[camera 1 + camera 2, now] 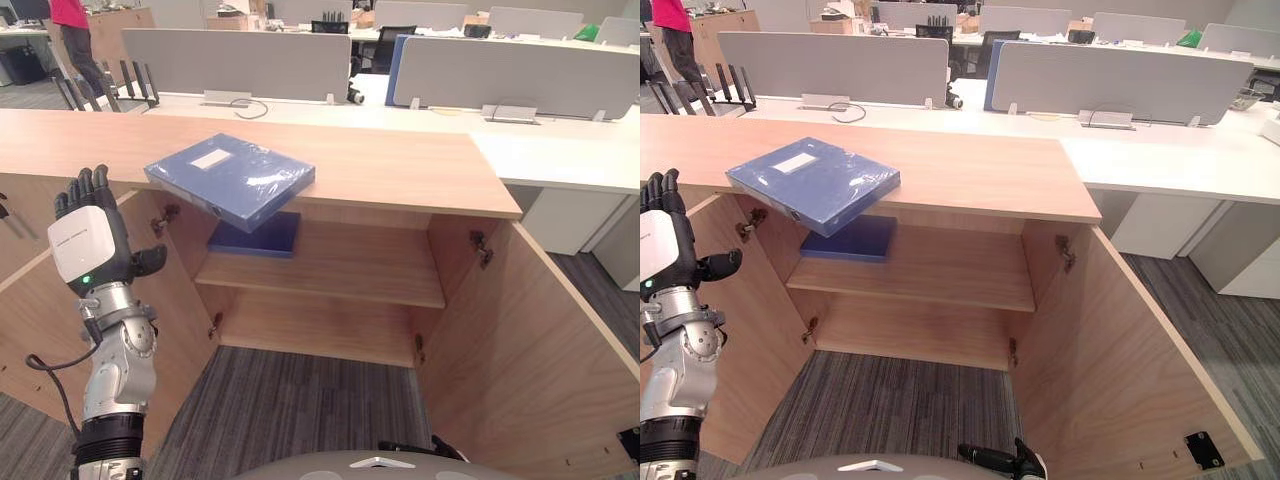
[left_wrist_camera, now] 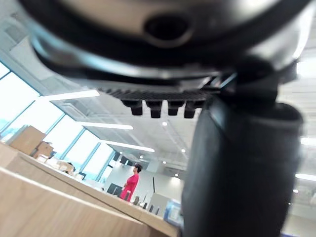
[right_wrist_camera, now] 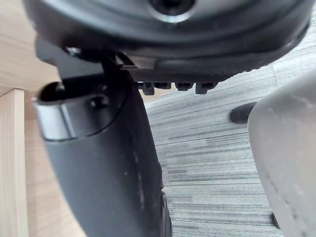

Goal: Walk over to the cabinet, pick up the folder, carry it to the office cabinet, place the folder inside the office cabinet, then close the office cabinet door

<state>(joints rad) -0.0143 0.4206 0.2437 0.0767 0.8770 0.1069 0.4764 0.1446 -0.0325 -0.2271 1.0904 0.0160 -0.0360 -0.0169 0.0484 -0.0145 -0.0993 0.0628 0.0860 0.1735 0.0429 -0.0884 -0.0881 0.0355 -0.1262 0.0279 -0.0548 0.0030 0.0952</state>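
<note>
Open-plan office with grey desk dividers [image 1: 235, 60]. The left hand [image 1: 85, 240], at 8 o'clock, is raised with fingers straight and holds nothing. The right eye view places the right hand [image 1: 1015, 463] at 6 o'clock, fingers relaxed. At 1 o'clock from the left hand, the folder [image 1: 230, 178] lies on the cabinet [image 1: 400, 165] top, overhanging its front edge. The folder's white label [image 1: 210, 158] is unreadable.

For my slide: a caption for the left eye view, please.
Open left hand raised, apart from flat blue folder overhanging open wooden cabinet.
</note>
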